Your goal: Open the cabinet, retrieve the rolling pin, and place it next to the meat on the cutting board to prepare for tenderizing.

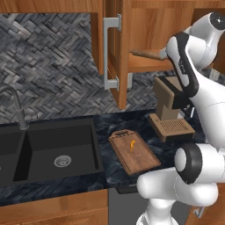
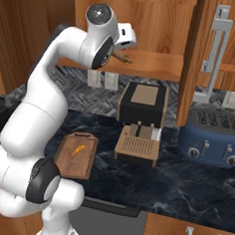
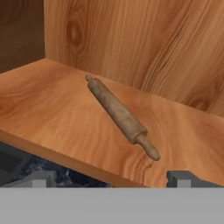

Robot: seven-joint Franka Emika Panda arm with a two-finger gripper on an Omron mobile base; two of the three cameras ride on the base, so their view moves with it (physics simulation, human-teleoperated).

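The cabinet (image 1: 115,52) stands with both doors swung open, its shelf (image 3: 57,113) bare wood. On that shelf lies the rolling pin (image 3: 120,114), a slim brown rod set at a slant, one handle end pointing toward me; it also shows as the rolling pin (image 1: 147,54) beside my arm. My gripper (image 3: 113,180) is open, just outside the shelf's front edge, with nothing between its fingers and apart from the pin. Down on the dark counter is the cutting board (image 1: 134,153), with the small orange meat (image 1: 132,145) on it. From the right, the cutting board (image 2: 76,156) and meat (image 2: 78,150) lie beside my arm.
A dark coffee machine (image 2: 142,109) with a ribbed wooden tray (image 2: 137,148) stands under the open shelf. A blue toaster (image 2: 212,139) sits to its right. The black sink (image 1: 52,151) and faucet (image 1: 17,110) lie left of the board. The right door (image 2: 199,61) hangs open.
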